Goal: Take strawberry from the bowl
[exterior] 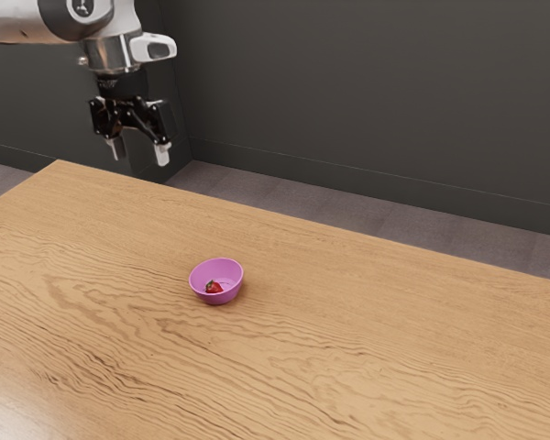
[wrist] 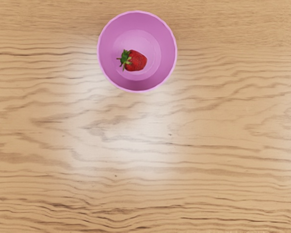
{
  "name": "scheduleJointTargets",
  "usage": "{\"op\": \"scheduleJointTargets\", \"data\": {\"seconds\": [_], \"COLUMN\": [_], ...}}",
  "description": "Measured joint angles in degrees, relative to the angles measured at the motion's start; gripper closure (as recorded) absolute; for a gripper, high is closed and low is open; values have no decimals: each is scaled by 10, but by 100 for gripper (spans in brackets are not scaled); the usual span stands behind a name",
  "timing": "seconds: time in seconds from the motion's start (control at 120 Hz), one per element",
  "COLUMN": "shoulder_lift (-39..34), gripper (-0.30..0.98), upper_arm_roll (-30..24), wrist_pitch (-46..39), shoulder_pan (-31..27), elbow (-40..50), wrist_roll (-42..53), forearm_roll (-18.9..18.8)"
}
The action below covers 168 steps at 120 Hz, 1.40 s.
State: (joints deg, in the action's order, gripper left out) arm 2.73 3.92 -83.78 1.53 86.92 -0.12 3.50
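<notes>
With fingers (exterior: 162,154) spread, nothing pinched between; hanging high, toward the exterior view's left of the bowl (exterior: 222,269). Early in the approach, by judgement. Best to carry across at height, centre above the strawberry (wrist: 137,60), then drop straight down inside the rim. Narrow the spread enough to clear the walls; close softly across the body, not on leaves. Beware of rolling or bruising. Down on the bowl's floor, somewhat off-centre: allow for the nearer wall. Lying on its side, long axis from leafy cap to tip, cap toward the exterior view's left. Beneath all, the table (exterior: 348,321).
</notes>
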Motion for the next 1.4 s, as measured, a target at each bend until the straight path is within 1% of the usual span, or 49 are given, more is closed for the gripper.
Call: {"op": "scheduleJointTargets", "data": {"seconds": [0.133,0.233,0.35,0.433,0.533,0.617,0.7,0.767,0.925,1.05,1.125,1.283,1.4], "shoulder_lift": [11,68,116,132,133,108,118,131,169,190,203,222,228], "gripper": [0,0,0,0,0,0,0,0,0,14,20,26,29], "upper_arm_roll": [-5,-20,-22,-23,-35,-41,-43,-35,-9,-1,0,-1,-12], "wrist_pitch": [0,-3,-23,-44,-71,-111,-157,-190,-232,-249,-255,-263,-265], "shoulder_pan": [-2,-7,4,13,15,15,14,14,11,11,11,11,11], "elbow": [-1,-33,-50,-46,-9,64,83,85,84,80,82,80,77], "wrist_roll": [0,-4,-34,-73,-132,-188,-245,-283,-352,-390,-411,-447,-478], "forearm_roll": [1,2,26,44,62,74,86,84,58,53,54,56,62]}}
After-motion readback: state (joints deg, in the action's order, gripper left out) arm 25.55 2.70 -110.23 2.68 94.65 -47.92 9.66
